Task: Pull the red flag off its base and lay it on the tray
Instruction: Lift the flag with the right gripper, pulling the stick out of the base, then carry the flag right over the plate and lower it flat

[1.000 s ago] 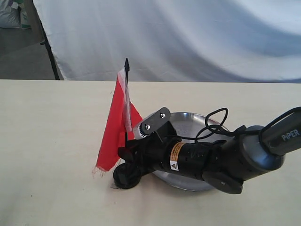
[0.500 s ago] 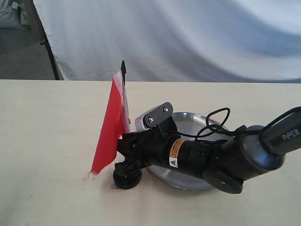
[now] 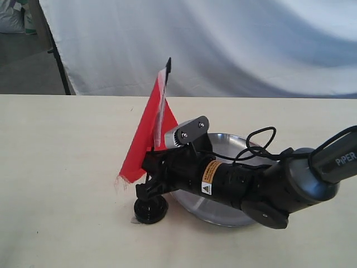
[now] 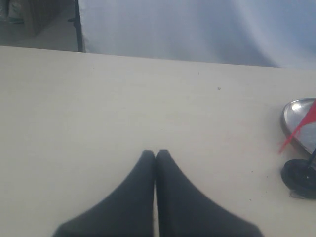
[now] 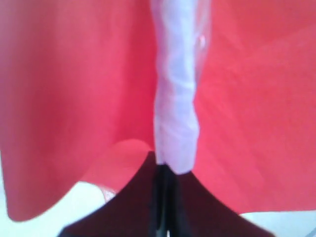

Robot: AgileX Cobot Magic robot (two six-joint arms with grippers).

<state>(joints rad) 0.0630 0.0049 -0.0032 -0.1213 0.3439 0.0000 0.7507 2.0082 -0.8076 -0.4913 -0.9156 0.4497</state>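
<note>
The red flag leans to the right, its black stick tip pointing up. My right gripper is shut on the stick below the cloth, just above the black base, which sits on the table. Whether the stick's lower end is out of the base I cannot tell. In the right wrist view the flag and its white strip fill the picture above the shut right gripper. The steel tray lies behind and under the right arm. My left gripper is shut and holds nothing, far from the base.
The table is pale beige with a white cloth backdrop behind it. A black stand leg rises at the back left. The right arm's cable loops over the tray. The tray's rim shows at the edge of the left wrist view.
The right gripper has risen slightly and swung the flag from about upright to leaning right. The base has stayed on the table. The left gripper has not visibly moved.
</note>
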